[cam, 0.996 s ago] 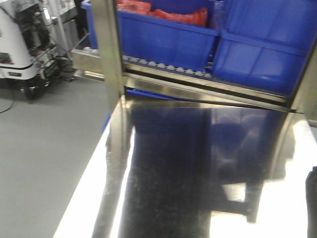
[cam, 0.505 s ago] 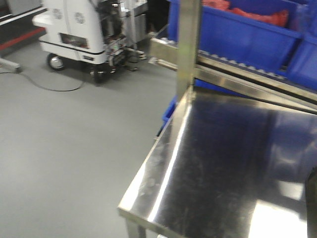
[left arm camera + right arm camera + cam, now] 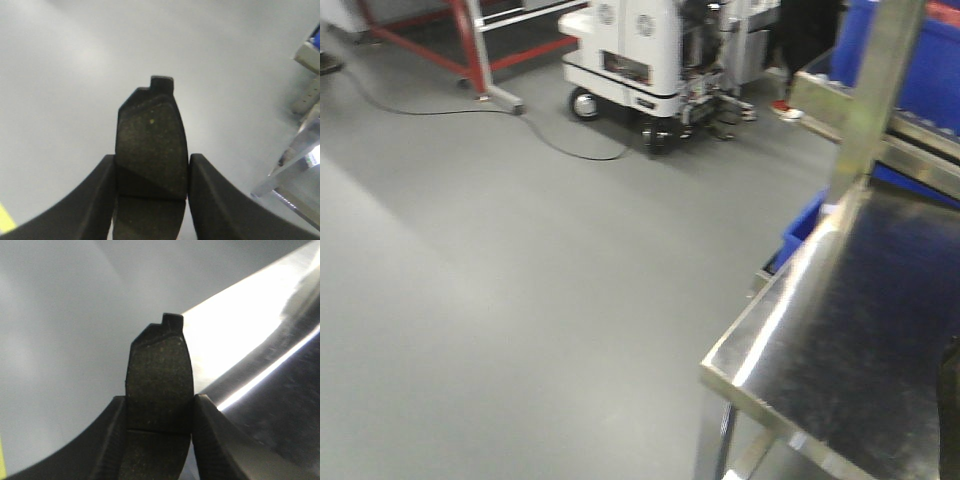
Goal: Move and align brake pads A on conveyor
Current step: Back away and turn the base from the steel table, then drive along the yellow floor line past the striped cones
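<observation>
While transport seems under way, left gripper (image 3: 152,167) clamps left brake pad (image 3: 151,132) | right gripper (image 3: 159,407) clamps right brake pad (image 3: 160,375) | steel table (image 3: 840,340) at 4 o'clock, conveyor unseen | next: reach it, lay both aligned.

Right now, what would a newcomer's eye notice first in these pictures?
A brake pad fills the left wrist view, clamped in the left gripper; a second pad sits likewise in the right gripper. In the front view, a shiny steel table juts in from the right over grey floor.
</observation>
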